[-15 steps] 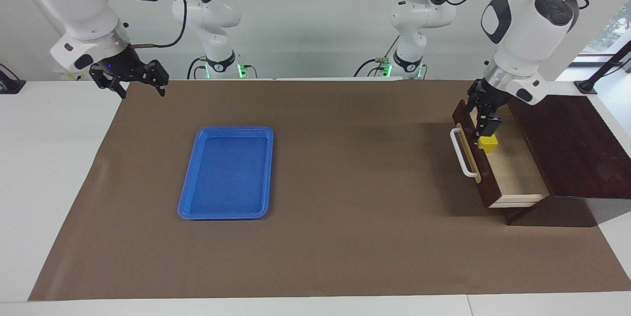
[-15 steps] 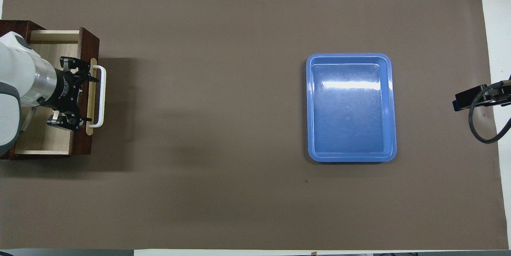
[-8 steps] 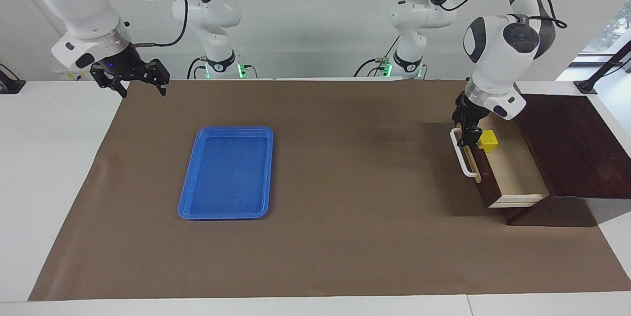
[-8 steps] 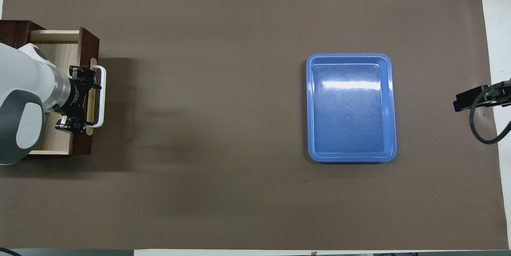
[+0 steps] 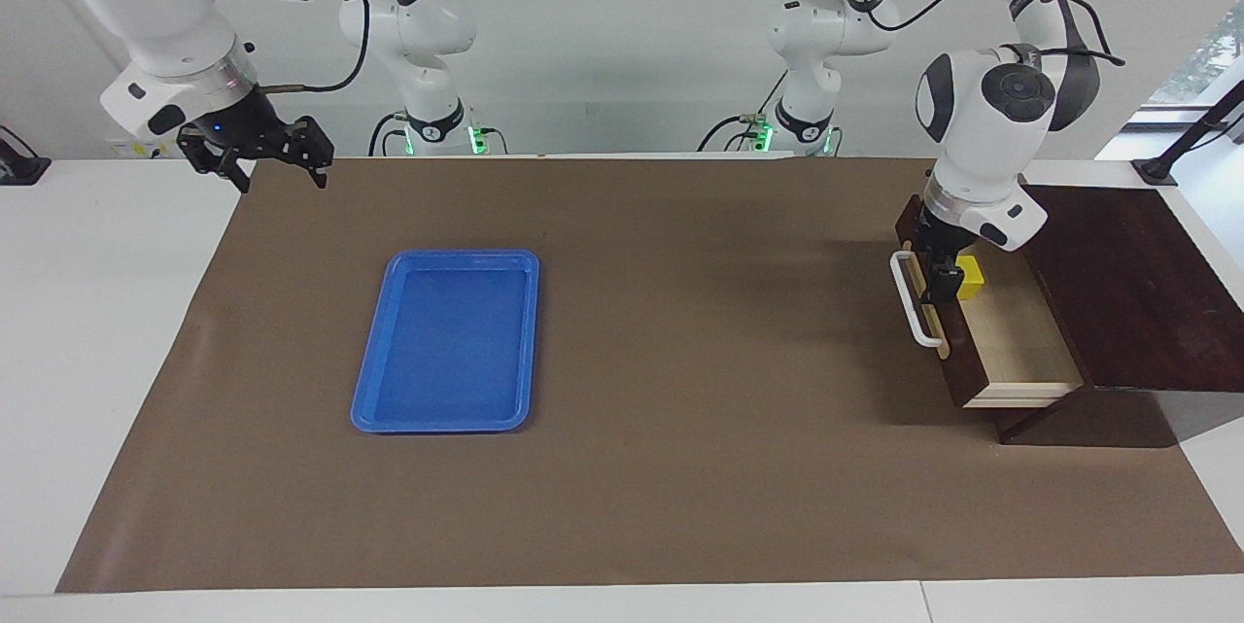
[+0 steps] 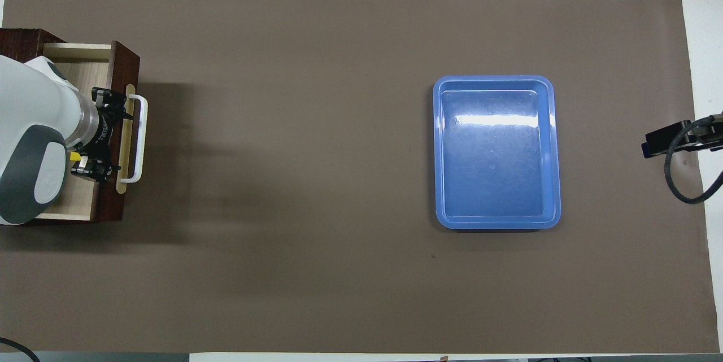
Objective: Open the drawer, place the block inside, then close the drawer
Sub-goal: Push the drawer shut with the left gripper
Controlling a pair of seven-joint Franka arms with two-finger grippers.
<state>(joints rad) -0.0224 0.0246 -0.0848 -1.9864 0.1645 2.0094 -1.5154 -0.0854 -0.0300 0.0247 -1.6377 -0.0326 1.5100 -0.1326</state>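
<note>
The dark brown drawer (image 5: 1020, 341) stands pulled open at the left arm's end of the table, showing its pale wood interior and its white handle (image 5: 914, 302). The yellow block (image 5: 970, 276) lies inside it, close to the front panel. My left gripper (image 5: 941, 281) is open and empty, low at the inner edge of the front panel, right beside the block. In the overhead view the left gripper (image 6: 101, 135) covers most of the block (image 6: 75, 156) in the drawer (image 6: 79, 204). My right gripper (image 5: 262, 164) waits open over the table's edge at the right arm's end.
A flat blue tray (image 5: 447, 341) lies on the brown mat toward the right arm's end; it also shows in the overhead view (image 6: 497, 153). The drawer's dark cabinet (image 5: 1127, 283) stands at the mat's edge. The right gripper (image 6: 661, 139) shows partly in the overhead view.
My left gripper has left the block in the drawer, moved toward the front panel and sunk lower beside it. The handle has shifted very slightly. The right arm has not moved.
</note>
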